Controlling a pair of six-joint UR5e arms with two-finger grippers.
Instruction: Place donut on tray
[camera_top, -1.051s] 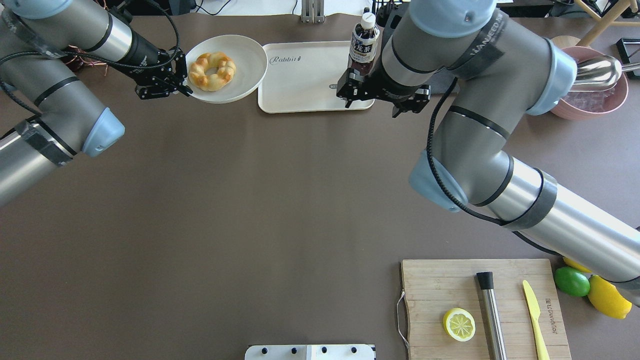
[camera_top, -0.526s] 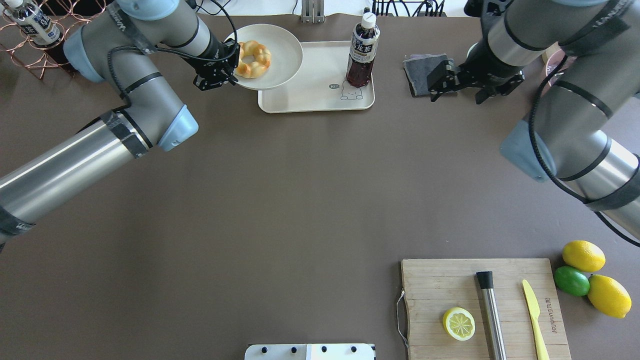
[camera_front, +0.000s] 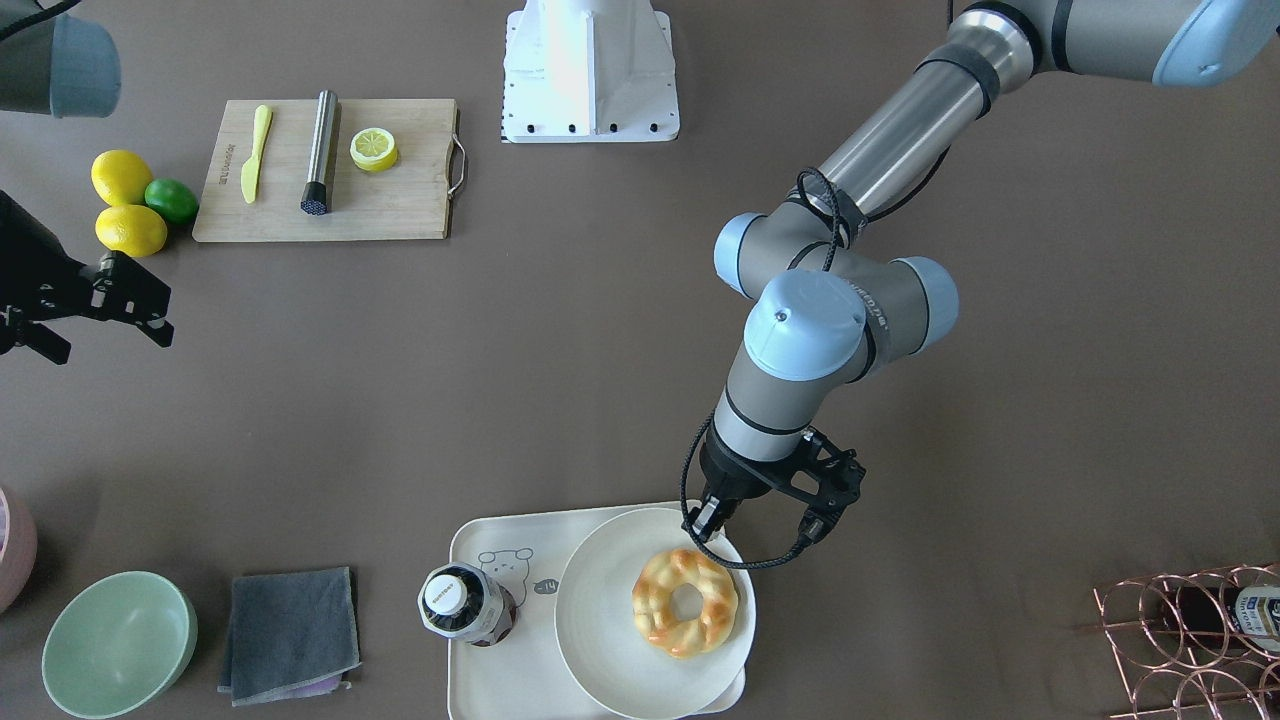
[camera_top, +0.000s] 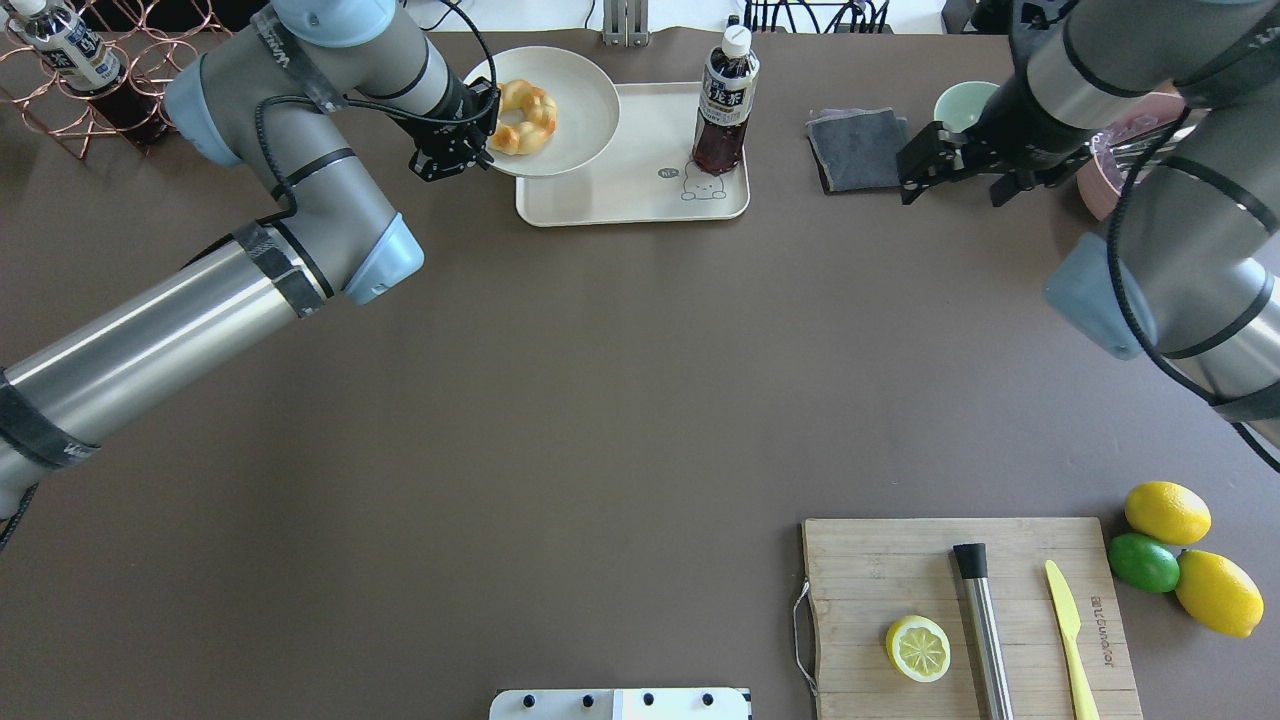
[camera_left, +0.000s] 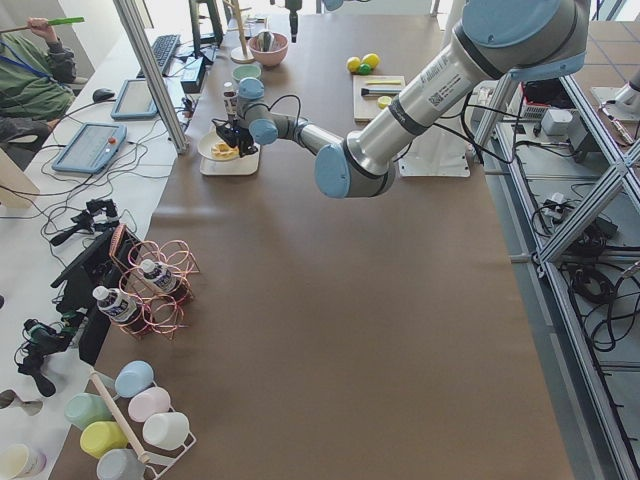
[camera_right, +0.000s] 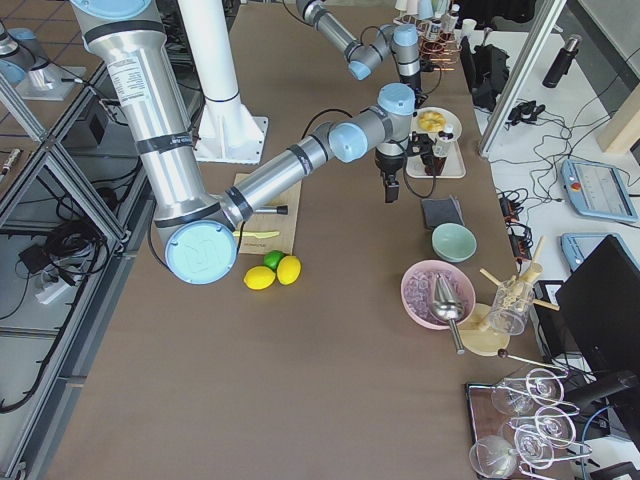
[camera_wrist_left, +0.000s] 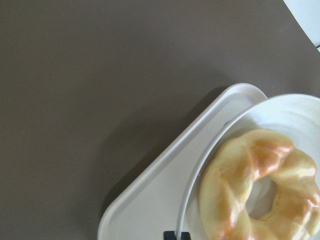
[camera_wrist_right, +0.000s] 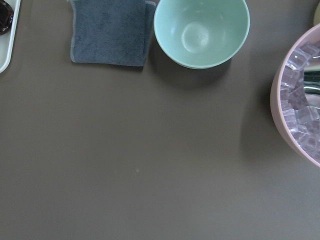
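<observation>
The donut (camera_top: 525, 111) lies on a round white plate (camera_top: 585, 95). My left gripper (camera_top: 478, 152) is shut on the plate's near-left rim and holds it over the left end of the cream tray (camera_top: 630, 195). In the front view the plate (camera_front: 600, 640) with the donut (camera_front: 685, 602) covers the tray's (camera_front: 490, 675) right half, below my left gripper (camera_front: 705, 525). The left wrist view shows the donut (camera_wrist_left: 255, 185) and the tray's corner (camera_wrist_left: 160, 195). My right gripper (camera_top: 950, 192) is open and empty, over the table near the grey cloth (camera_top: 850, 145).
A dark drink bottle (camera_top: 725, 100) stands on the tray's right part. A green bowl (camera_top: 960, 100) and a pink bowl (camera_wrist_right: 300, 100) are at the far right. A cutting board (camera_top: 900, 560) holds a lemon half (camera_top: 918, 648). A copper rack (camera_top: 120, 60) stands at the far left.
My left arm has carried the plate with the donut to the right, over the tray. My right arm has moved off the tray to the right, past the cloth.
</observation>
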